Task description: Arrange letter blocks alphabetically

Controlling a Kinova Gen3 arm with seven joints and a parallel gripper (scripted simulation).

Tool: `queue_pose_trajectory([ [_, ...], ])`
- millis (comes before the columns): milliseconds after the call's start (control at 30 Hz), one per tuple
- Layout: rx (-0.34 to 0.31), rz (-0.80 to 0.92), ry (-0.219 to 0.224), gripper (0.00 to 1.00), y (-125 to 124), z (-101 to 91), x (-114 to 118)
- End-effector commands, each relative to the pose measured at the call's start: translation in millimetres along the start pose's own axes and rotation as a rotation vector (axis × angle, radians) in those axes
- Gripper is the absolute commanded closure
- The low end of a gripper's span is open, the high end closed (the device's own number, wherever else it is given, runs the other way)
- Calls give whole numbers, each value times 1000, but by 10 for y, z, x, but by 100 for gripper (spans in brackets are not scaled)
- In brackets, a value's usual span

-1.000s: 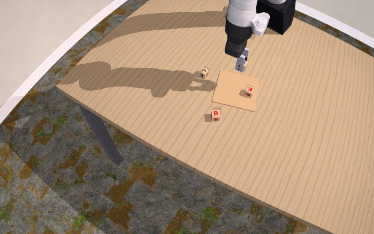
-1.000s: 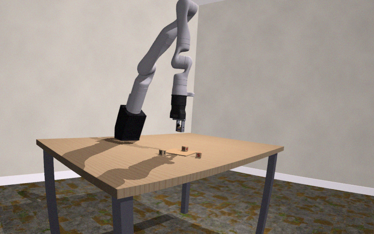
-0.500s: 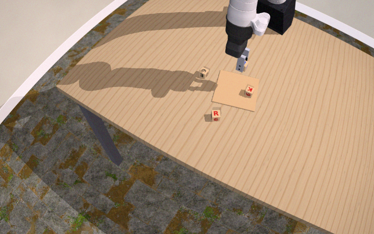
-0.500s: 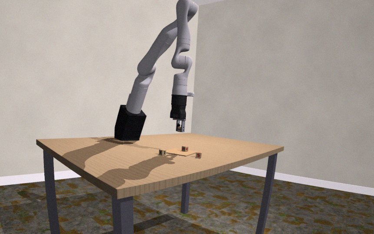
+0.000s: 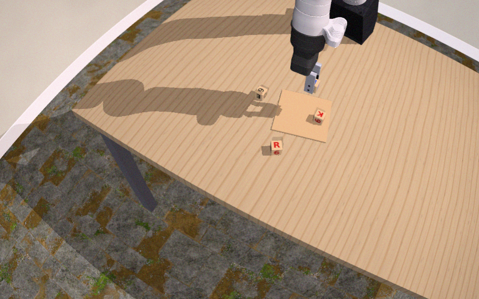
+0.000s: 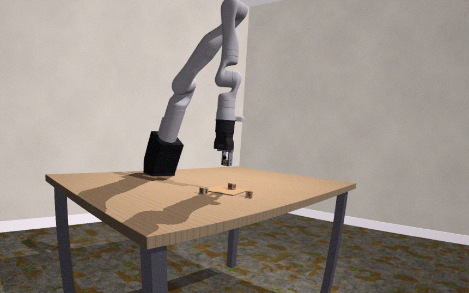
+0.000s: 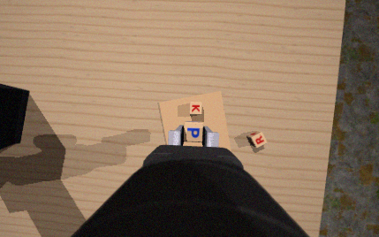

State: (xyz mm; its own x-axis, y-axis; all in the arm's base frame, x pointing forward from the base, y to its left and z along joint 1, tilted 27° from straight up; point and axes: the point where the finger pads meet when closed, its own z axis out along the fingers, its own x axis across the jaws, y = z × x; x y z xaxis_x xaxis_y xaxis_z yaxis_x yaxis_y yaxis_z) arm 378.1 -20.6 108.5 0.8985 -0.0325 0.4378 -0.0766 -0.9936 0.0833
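Going from left to right as the top view has it, the first thing I come to is a block with a 6 or a 9 on top [image 5: 261, 91] [image 6: 203, 190]. It sits on the wooden table [image 5: 400, 148] [image 6: 283, 189] [image 7: 89, 44], off the mat, lower than the gripper and out to its left. An E shows on one of its sides.

Next is the R block [image 5: 276, 145] [image 7: 257, 140] [image 6: 249, 194], its red letter up. It's also on the table, off the mat, below the gripper and farther from the black base [image 5: 361, 31] [image 6: 163, 160] [image 7: 1, 115] than the gripper is.

Then there's the thin square mat [image 5: 292, 111] [image 6: 221, 189] [image 7: 215, 115], lying flat, lower than the gripper.

The gripper [image 5: 313, 87] [image 6: 226, 163] [image 7: 193, 133] hangs clear above the table, pointing down, with its two fingers pinching the P block [image 5: 316, 85] [image 6: 225, 163] [image 7: 193, 132] from opposite sides. The blue P faces up, toward the wrist.

Last comes the K block [image 5: 319, 115] [image 6: 231, 185] [image 7: 195, 108], red K on top, resting on the mat near its right edge. It's below the gripper and is the only block standing on the mat.
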Motion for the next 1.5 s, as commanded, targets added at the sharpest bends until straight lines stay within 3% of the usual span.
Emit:
queue_pose_trajectory([
  [0, -8, 9, 6, 51, 58, 40, 20],
  [433, -6, 9, 3, 51, 57, 223, 0],
  [900, -4, 11, 10, 51, 49, 742, 50],
  [1467, -7, 7, 6, 51, 62, 955, 32],
])
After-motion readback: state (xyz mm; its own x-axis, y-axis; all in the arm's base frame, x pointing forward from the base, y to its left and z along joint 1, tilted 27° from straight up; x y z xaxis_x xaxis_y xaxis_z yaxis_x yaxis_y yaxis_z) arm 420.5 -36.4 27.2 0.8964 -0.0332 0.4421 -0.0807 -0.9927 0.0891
